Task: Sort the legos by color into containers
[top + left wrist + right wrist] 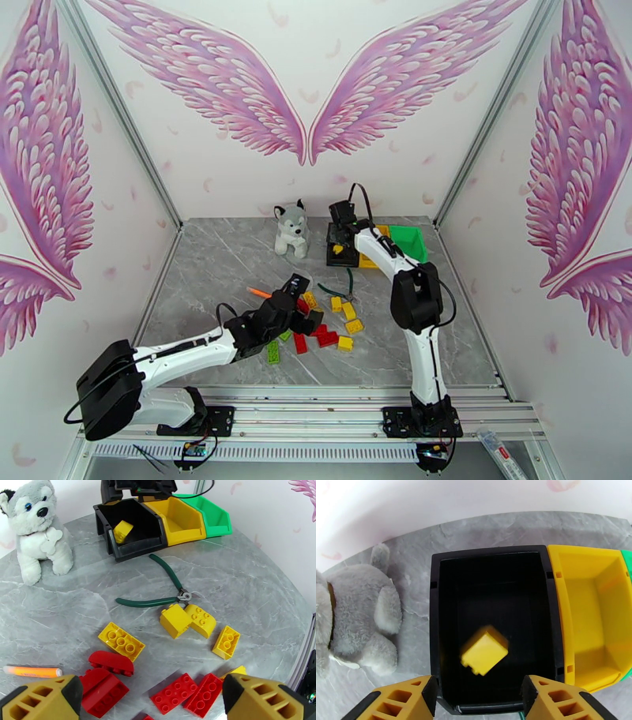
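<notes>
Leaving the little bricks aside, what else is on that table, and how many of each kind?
Plush husky: 1
Pliers: 1
Orange stick: 1
Bins: 3 (black bin, yellow bin, green bin)
Total: 6

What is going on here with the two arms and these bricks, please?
Two robot arms are sorting toy bricks into coloured bins. The right gripper hangs open over the black bin, and a yellow brick, blurred as if falling, is inside it rather than in the yellow bin alongside. The left gripper hovers open, holding nothing, over red bricks and yellow bricks loose on the table.
</notes>
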